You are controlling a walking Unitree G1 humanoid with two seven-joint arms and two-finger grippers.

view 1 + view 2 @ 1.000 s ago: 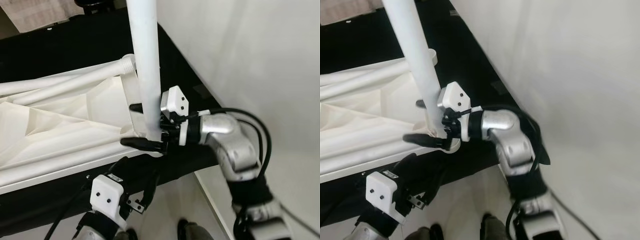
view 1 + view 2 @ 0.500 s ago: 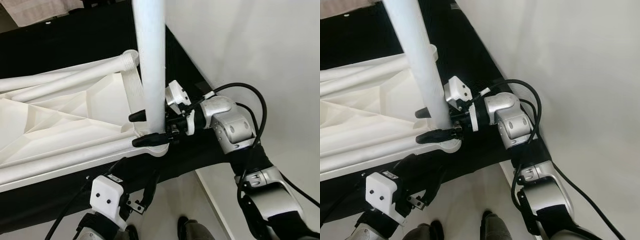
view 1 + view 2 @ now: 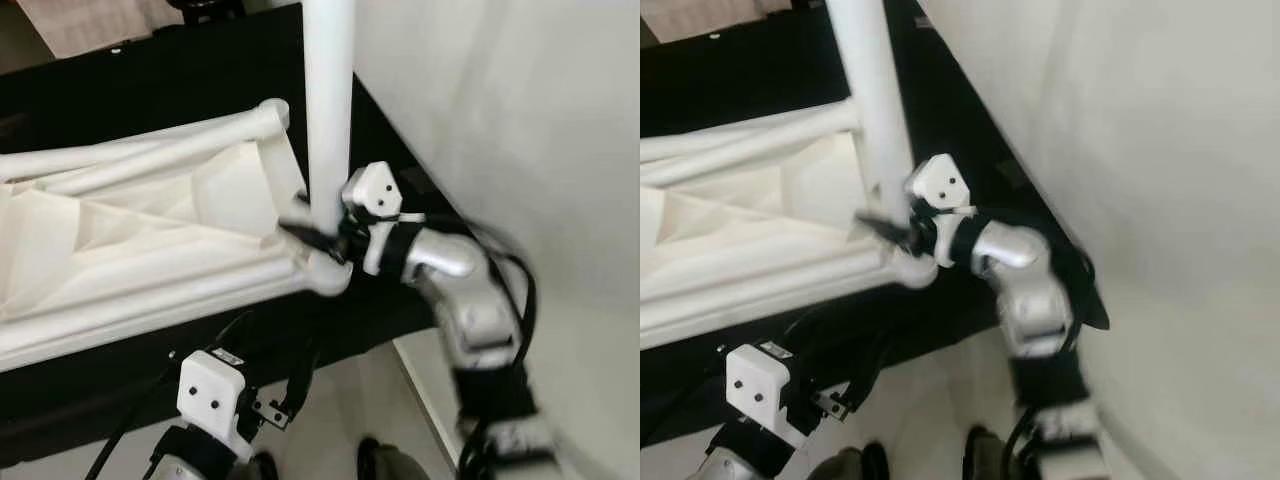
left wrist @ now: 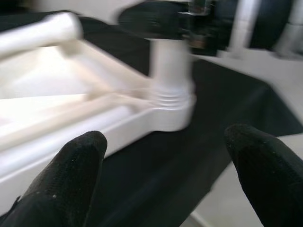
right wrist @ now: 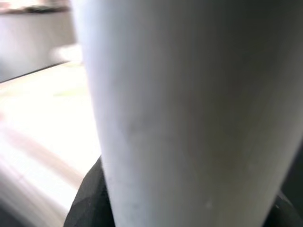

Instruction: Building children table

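Tabletop (image 3: 150, 230) laid underside up on black-covered desk (image 3: 120, 100), presumably so corner sockets faced upward for leg fitting. White leg (image 3: 328, 100) stood upright in near corner socket (image 3: 325, 272), threaded collar just above the socket rim in left wrist view. Right pincer (image 3: 318, 235) clamped around leg close above the socket, low grip probably chosen to turn the leg about its own axis with little wobble. Right arm blurred, consistent with a twisting stroke; how fully seated the thread was, could not tell. Second leg (image 3: 150, 150) seen lying along far edge of tabletop, not upright. Left pincer (image 4: 165, 165) held above desk edge, fingers (image 4: 71, 179) spread wide apart and gripping nothing, aimed at the corner, probably on standby to steady the frame. Step judged: screwing in corner leg.
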